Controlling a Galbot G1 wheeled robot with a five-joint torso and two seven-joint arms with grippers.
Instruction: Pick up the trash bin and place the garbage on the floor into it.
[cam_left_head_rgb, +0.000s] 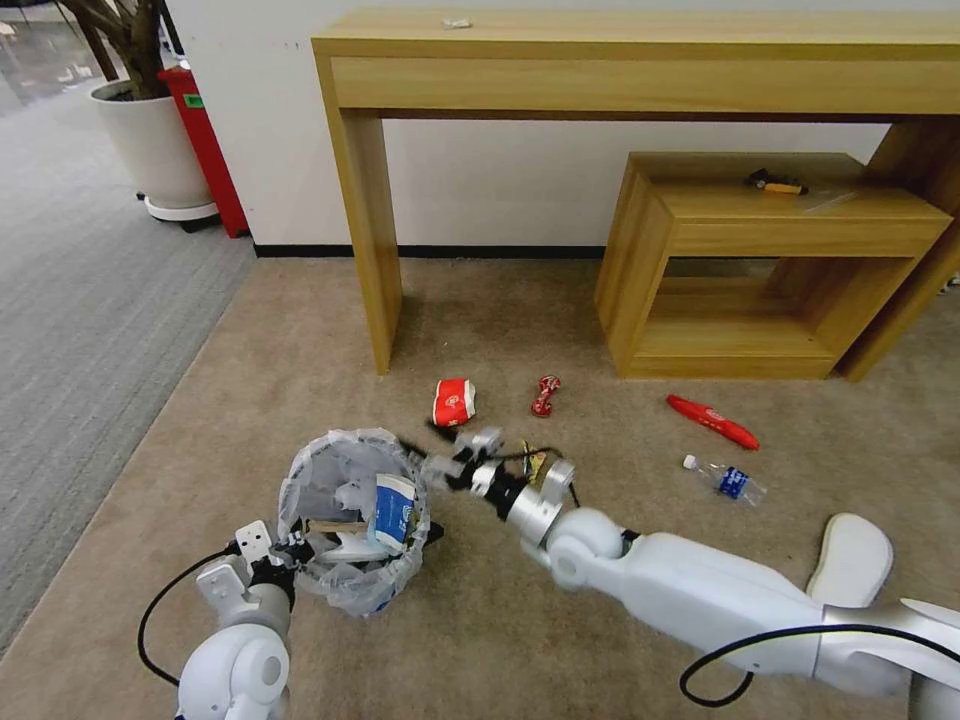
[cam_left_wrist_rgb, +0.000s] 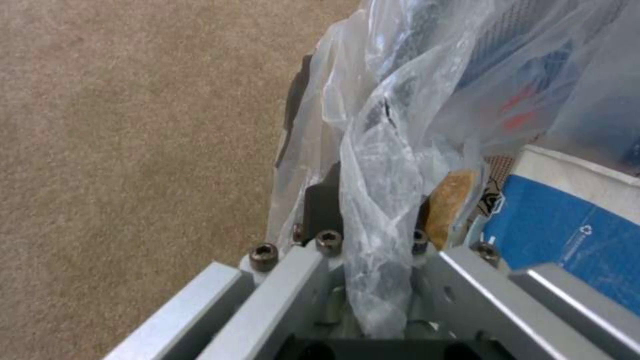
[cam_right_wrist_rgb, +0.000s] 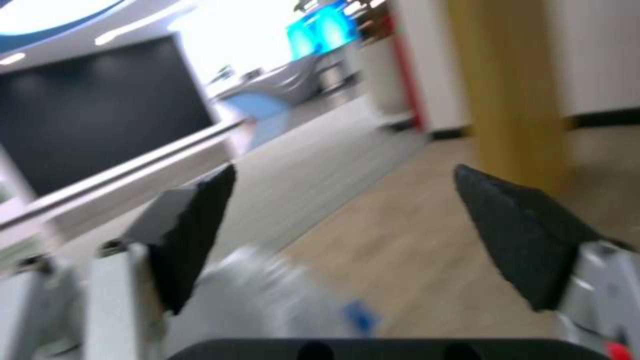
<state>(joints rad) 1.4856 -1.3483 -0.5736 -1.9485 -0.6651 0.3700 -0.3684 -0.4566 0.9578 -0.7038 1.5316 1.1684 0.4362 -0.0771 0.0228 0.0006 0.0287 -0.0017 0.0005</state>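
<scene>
Reaching in from the lower right of the head view, the right arm stretches low over the floor (cam_left_head_rgb: 300, 330), a beige short-pile carpet, and its right claw (cam_left_head_rgb: 425, 462) hangs just beside the rim of the trash bin (cam_left_head_rgb: 352, 515). The bin is small and round, lined with a crinkly clear bag folded over its edge, and holds a blue-white carton (cam_left_head_rgb: 393, 512). At the bin's near side the left claw (cam_left_head_rgb: 285, 550) clamps the rim, its arm bent up from the lower left. On the carpet beyond lie a crushed red paper cup (cam_left_head_rgb: 453, 401), a small red wrapper (cam_left_head_rgb: 545, 395), a long red wrapper (cam_left_head_rgb: 712, 421), a small clear bottle (cam_left_head_rgb: 726, 480) and a white slipper (cam_left_head_rgb: 851, 560). A wooden desk (cam_left_head_rgb: 640, 60) stands against the wall.

Seen from the left wrist, the dark fingers (cam_left_wrist_rgb: 323, 207) pinch the bin's wall and bunched plastic between them; the carton's blue face (cam_left_wrist_rgb: 567, 235) lies just inside.

Seen from the right wrist, two black wedge-shaped pads (cam_right_wrist_rgb: 193, 230) stand wide apart with nothing between them, and a blurred pale shape sits below.
</scene>
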